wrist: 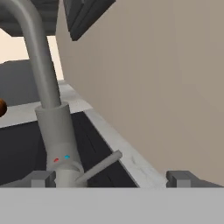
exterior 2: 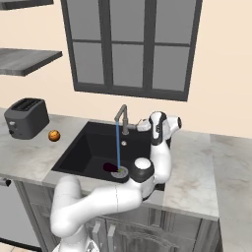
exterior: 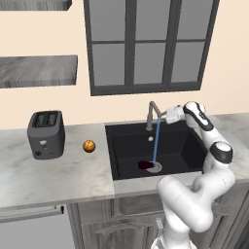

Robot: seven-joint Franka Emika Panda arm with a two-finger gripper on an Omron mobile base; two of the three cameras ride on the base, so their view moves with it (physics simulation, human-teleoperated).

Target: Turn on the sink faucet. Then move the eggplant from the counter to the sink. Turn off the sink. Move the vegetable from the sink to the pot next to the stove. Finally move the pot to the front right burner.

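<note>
Sink (exterior: 185, 146) holds eggplant (exterior: 144, 165); hand view shows faucet (wrist: 52, 122) handle, seemingly untouched.

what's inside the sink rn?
In the sink: the eggplant beside the silver drain, with water streaming from the sink faucet. The near wall hides the front floor.

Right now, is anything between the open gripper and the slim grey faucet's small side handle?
Nothing visible. The gripper sits open right at the slim grey metal faucet, its thin side handle between the fingertips.
</note>
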